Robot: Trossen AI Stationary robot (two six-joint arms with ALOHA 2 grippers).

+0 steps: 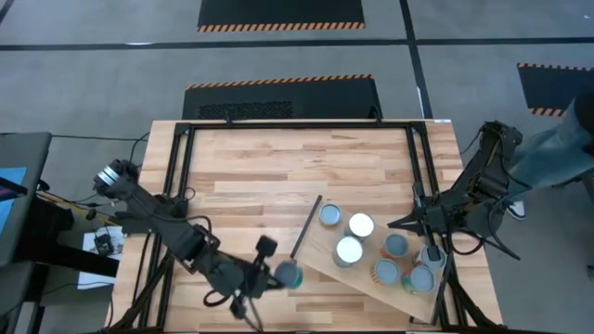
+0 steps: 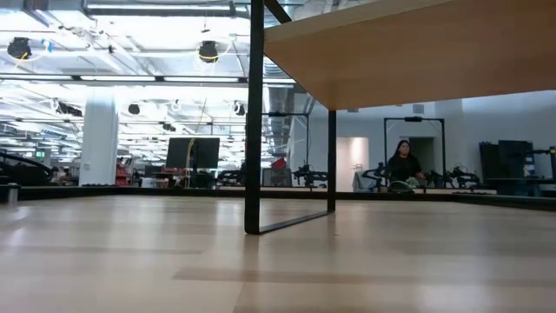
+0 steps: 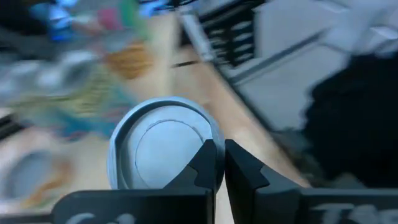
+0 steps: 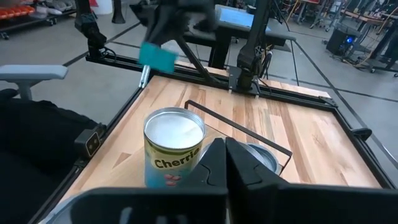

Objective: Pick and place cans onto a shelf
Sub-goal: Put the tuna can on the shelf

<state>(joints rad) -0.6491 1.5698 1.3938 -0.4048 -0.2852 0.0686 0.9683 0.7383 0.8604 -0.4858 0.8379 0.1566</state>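
While seven cans (image 1: pixel 360 225) sit on the shelf (image 1: pixel 320 249), the left gripper (image 1: pixel 278 273) carries an eighth can (image 1: pixel 291 275); right gripper (image 1: pixel 432 252) state undetermined.

Eight cans are in view: seven on the shelf (image 1: pixel 371 289), one (image 1: pixel 290 274) at the left gripper (image 1: pixel 278 272).

Two dark, near-black jointed robot arms, left arm (image 1: pixel 176 232) with a silvery round cap near its base, right arm (image 1: pixel 473 190) slim and angular, matte black wedge-shaped fingers (image 4: pixel 214 165).
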